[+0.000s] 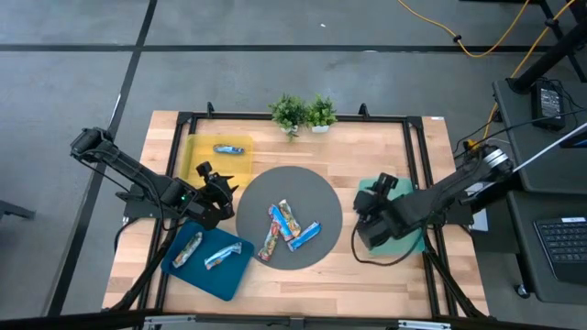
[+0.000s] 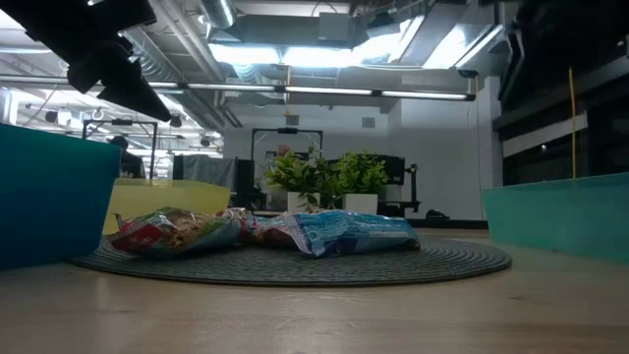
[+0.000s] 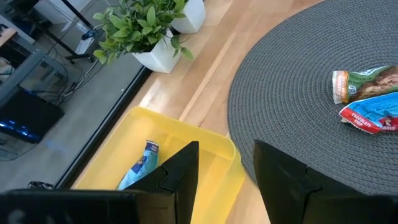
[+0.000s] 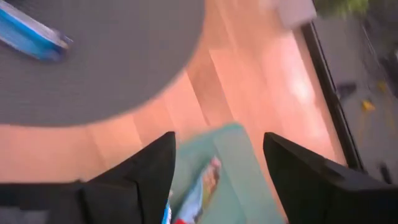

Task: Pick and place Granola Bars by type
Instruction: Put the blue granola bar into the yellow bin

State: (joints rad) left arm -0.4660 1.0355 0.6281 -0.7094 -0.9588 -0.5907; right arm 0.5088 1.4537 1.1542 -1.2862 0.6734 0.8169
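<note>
Four bars lie in a heap on the round grey mat (image 1: 316,197): two multicoloured ones (image 1: 284,220) and two bright blue ones (image 1: 305,236), also seen in the low view as a multicoloured bar (image 2: 177,231) and a blue bar (image 2: 354,231). The yellow tray (image 1: 197,151) holds one blue bar (image 3: 144,163). The blue tray (image 1: 197,275) holds two bars (image 1: 186,249). My left gripper (image 3: 227,149) hangs open and empty over the yellow tray's edge nearest the mat. My right gripper (image 4: 217,143) is open above the green tray (image 4: 239,162), where a multicoloured bar (image 4: 200,190) lies.
Two potted plants (image 1: 303,113) stand at the table's far edge. A black frame (image 1: 413,137) runs around the working area. Bare wood shows between the mat and the green tray (image 1: 348,156) and along the near edge (image 1: 312,289).
</note>
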